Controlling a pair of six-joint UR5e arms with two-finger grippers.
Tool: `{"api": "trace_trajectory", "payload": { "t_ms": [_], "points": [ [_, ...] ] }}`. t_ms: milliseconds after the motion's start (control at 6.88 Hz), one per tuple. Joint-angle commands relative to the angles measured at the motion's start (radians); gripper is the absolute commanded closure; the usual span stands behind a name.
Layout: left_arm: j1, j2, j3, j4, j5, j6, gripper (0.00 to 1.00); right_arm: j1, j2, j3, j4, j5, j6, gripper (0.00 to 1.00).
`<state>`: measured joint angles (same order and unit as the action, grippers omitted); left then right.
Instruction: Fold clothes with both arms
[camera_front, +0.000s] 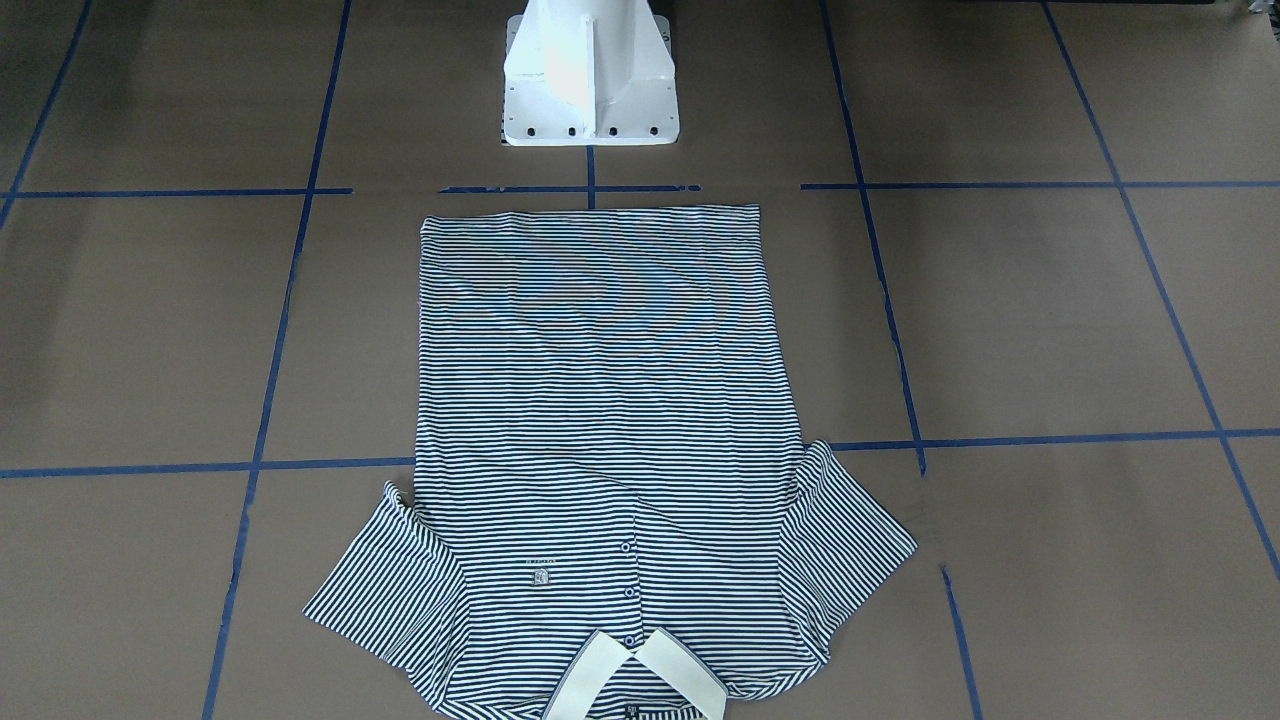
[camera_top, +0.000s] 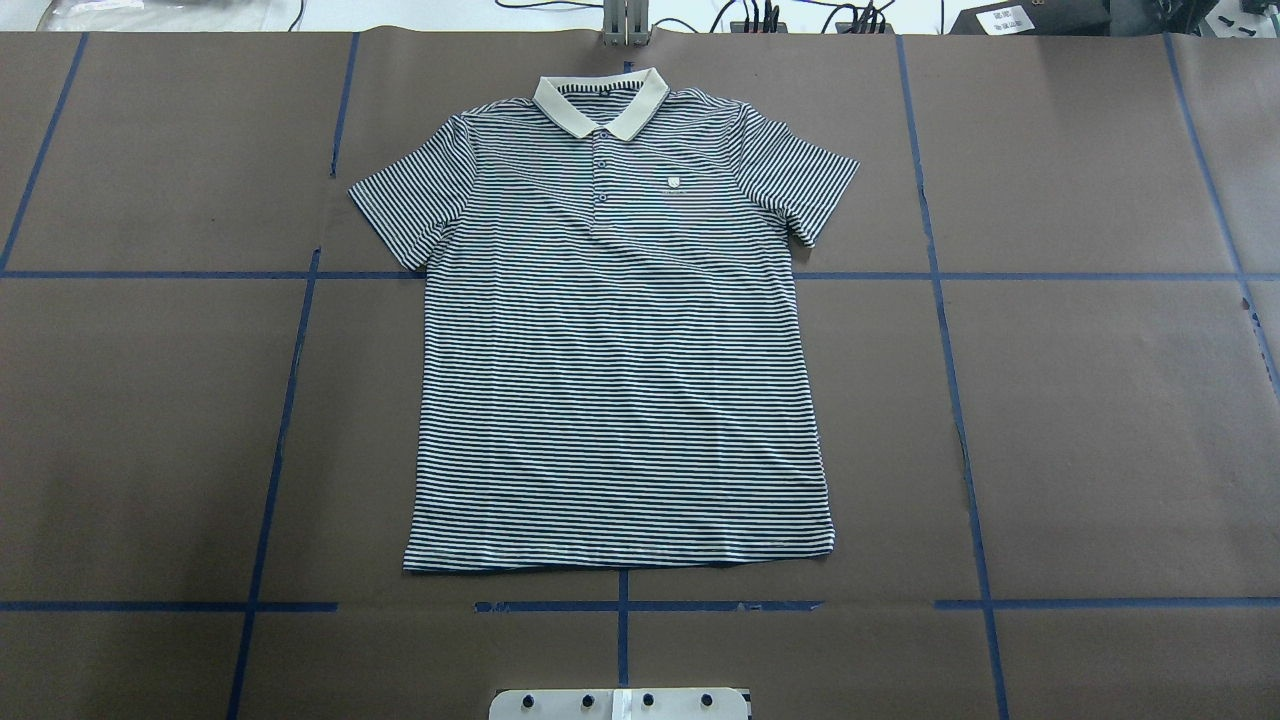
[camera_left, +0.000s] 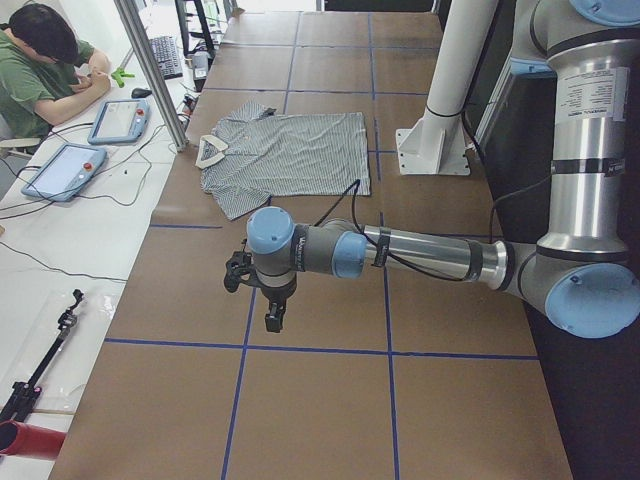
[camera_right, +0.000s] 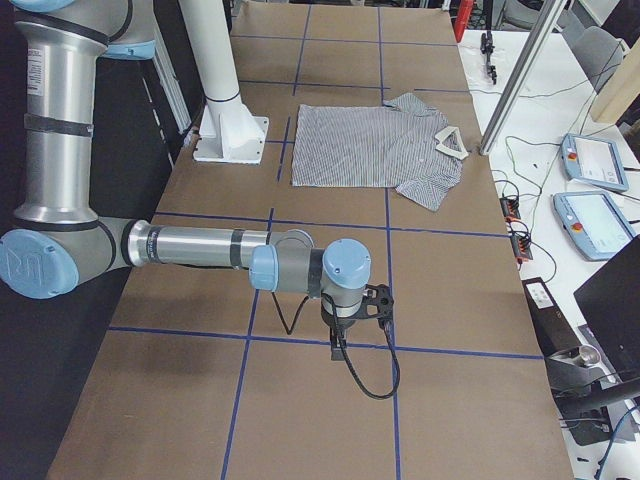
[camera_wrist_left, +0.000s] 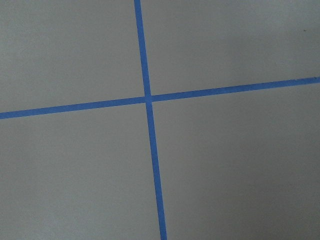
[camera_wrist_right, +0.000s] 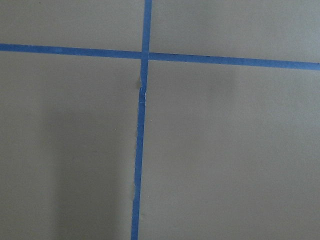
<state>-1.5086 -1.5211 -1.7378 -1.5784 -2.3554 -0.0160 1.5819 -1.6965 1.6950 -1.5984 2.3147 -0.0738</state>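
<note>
one polo shirt (camera_top: 620, 380): navy-and-white stripes, lying flat and face up in the centre of the overhead frame, sleeves spread out.
collar (camera_top: 600, 105): cream, near the top of that frame; hem toward the bottom.
surface (camera_top: 1100, 400): brown, crossed by blue tape lines (camera_wrist_left: 147, 97).
left gripper (camera_left: 272, 322): points down over bare surface, well apart from the shirt; cannot tell whether spread or pressed together.
right gripper (camera_right: 337, 345): also above bare surface, well apart from the shirt; cannot tell its state.
</note>
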Motion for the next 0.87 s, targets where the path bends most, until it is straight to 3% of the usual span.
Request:
{"api": "trace_trajectory", "payload": {
  "t_ms": [0,727],
  "points": [
    [0.002,-0.001,0.001,-0.002,-0.001,-0.001,0.0,0.0,0.0,0.0,-0.002,0.0,-0.001,0.0],
    [0.011,-0.051,-0.016,-0.009,-0.004,0.007,0.0,-0.02,0.053,0.101,0.017,0.0,0.011,0.0]
  ]
}}
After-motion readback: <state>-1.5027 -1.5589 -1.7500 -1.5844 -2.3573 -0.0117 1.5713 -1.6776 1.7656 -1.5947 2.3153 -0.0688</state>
